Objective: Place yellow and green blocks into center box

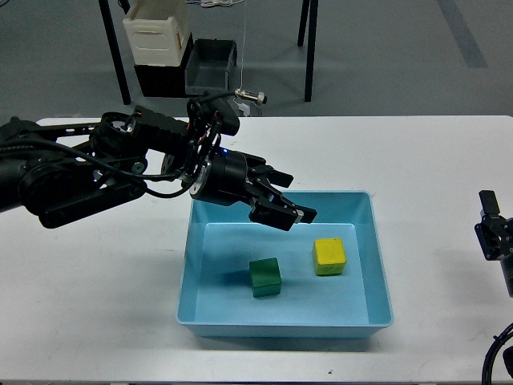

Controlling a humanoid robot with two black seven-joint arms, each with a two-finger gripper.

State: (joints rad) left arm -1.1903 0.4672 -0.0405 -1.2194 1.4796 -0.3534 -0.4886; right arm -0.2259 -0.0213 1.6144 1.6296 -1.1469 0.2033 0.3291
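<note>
I am looking down at a white table from my own head. A shallow light-blue box sits on it, a little right of the middle, with sloped walls and a rounded rim. Two small cubes rest on its floor, apart from each other. The green block lies near the middle of the box, turned slightly askew. The yellow block lies to the right of it and a little farther from me, nearer the right wall. My left arm comes in from the left edge, black and bundled with cables, and reaches across the table so that its far end hangs over the back left part of the box. My left gripper is above the box floor, higher than both blocks and touching neither. Its two dark fingers stand apart and hold nothing. My right gripper shows only as a small dark shape at the right edge, over the bare table and well apart from the box; I cannot tell whether its fingers are apart or together. Beyond the table, on the grey floor, stand a cream-white crate and a dark grey bin side by side.
</note>
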